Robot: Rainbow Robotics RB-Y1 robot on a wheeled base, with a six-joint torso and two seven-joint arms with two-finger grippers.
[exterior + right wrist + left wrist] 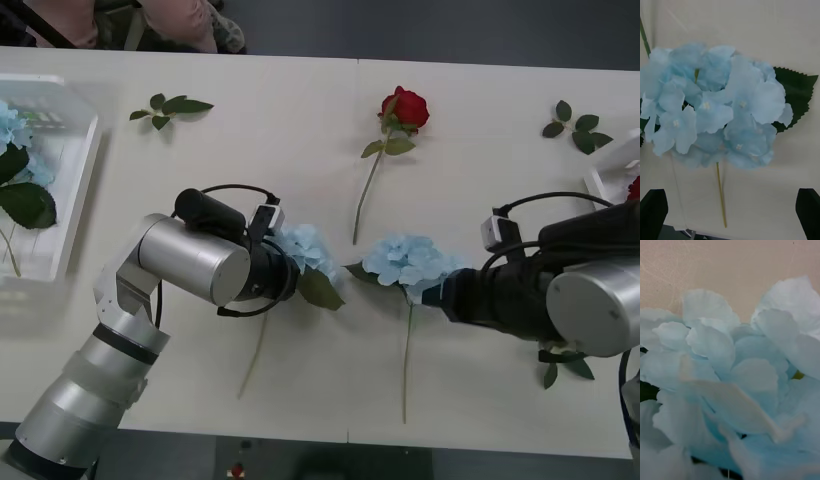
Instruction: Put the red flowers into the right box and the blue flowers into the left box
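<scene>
Two pale-blue hydrangeas lie at the table's centre: the left gripper [285, 262] is pressed against the left hydrangea [305, 248], and the right gripper [440, 296] sits at the right hydrangea [405, 260]. A red rose [404, 108] lies toward 12 o'clock from them. The left box [75, 190], at 9 o'clock, holds blue blooms [12, 130]; the right box [612, 170] is at 3 o'clock.

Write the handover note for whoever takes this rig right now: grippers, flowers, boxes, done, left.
Left gripper: at a blue hydrangea mid-table; grip not visible.
Right gripper: jaws open, at the second hydrangea; nothing held.
Left box, far left: already holds blue flowers.
Right box, right edge: one red bloom showing.
One red rose lies loose at the far side.
Left: both table hydrangeas to the left box, the rose to the right box. Leaf sprigs stay.
</scene>
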